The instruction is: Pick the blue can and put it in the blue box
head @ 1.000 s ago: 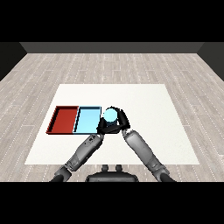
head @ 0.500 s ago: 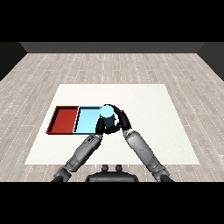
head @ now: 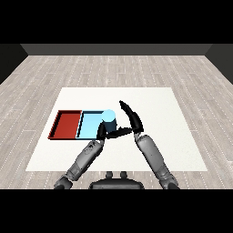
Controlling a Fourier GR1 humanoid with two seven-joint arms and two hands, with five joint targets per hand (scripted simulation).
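Blue can (head: 108, 121) at blue tray's right edge, seemingly beside right hand (head: 131, 117)'s straight fingers; left hand (head: 102, 132) unclear.

No text, label, brand, number or sign can be read anywhere in the head view. The blue can (head: 108, 119), the red tray (head: 67, 124), the light blue tray (head: 89, 124) and the white tabletop (head: 159, 109) all show plain, unmarked surfaces.

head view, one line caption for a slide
Blue can at the right edge of the blue tray, right hand open beside it, red tray to the left.
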